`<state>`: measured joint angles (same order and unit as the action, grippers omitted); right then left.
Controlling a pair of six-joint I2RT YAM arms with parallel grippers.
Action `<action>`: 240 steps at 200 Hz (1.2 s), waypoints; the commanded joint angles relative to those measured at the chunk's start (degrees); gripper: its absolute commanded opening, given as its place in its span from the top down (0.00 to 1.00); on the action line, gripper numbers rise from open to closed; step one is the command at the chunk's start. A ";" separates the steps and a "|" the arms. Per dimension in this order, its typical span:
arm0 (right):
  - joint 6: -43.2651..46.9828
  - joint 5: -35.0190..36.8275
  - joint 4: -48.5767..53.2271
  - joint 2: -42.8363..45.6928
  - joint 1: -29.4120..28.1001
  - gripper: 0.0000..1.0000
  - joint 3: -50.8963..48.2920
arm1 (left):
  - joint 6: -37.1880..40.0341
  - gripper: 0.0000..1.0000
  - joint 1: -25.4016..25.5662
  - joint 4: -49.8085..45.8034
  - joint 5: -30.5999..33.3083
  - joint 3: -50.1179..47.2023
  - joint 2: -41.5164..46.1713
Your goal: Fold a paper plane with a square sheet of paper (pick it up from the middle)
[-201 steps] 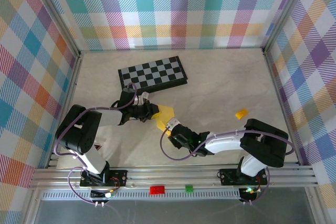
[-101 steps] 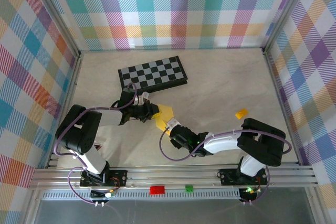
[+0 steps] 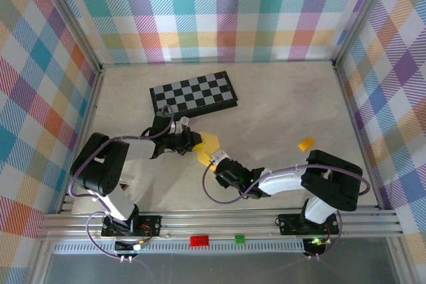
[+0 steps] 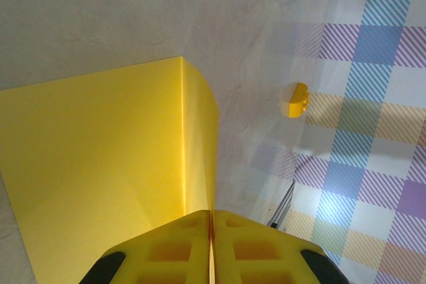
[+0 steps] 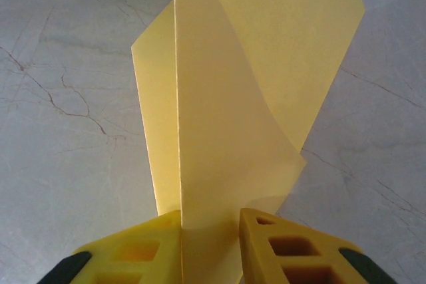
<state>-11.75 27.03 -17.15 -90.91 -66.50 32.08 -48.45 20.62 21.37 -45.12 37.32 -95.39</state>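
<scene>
The yellow square sheet of paper [image 3: 208, 144] lies partly folded on the table, in front of the chessboard. My left gripper [image 3: 191, 140] holds its left edge. In the left wrist view that gripper [image 4: 212, 216] is shut on the sheet [image 4: 100, 164], which spreads out flat with one folded strip on the right. My right gripper [image 3: 216, 159] is at the sheet's near corner. In the right wrist view it [image 5: 210, 231] stands open, and a raised flap of the sheet [image 5: 233, 118] rises between its fingers [image 5: 143, 251], with the crease against the left one.
The black-and-grey chessboard [image 3: 194, 92] lies behind the sheet. A small orange-yellow block [image 3: 305, 143] sits on the table at the right, and it also appears in the left wrist view [image 4: 294, 100]. Checked walls enclose the table on three sides.
The right gripper has closed a little at the sheet's near corner. The left gripper and the sheet stay as they were.
</scene>
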 commanded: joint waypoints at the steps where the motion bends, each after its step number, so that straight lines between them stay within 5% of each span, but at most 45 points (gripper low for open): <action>1: -1.50 0.52 -1.34 0.83 -0.47 0.75 -0.79 | -0.03 0.90 0.81 0.78 -0.22 0.63 0.96; 89: -2.79 -0.77 -2.26 -0.08 -0.45 0.89 -0.92 | 0.11 0.88 0.82 -1.17 2.01 0.58 1.60; 136: -5.39 -4.80 -5.72 -2.84 0.68 0.91 -1.26 | 3.26 0.49 0.41 -10.75 11.81 0.01 9.45; 157: -7.72 -8.91 -9.99 -4.70 2.22 0.91 -2.24 | 5.28 0.41 0.12 -16.31 16.42 0.03 13.74; 216: -12.78 -18.09 -15.16 -7.30 5.58 0.91 -3.77 | 6.75 0.39 -0.67 -21.17 19.96 -1.53 19.90; 240: -14.29 -20.08 -15.11 -7.95 6.45 0.89 -3.77 | 6.00 0.47 -0.67 -19.11 18.12 -2.39 19.55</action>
<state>-23.03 11.77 -33.12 -96.84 -60.66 29.65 -42.78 20.43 2.79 -26.46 36.64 -76.31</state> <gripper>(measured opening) 0.100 0.583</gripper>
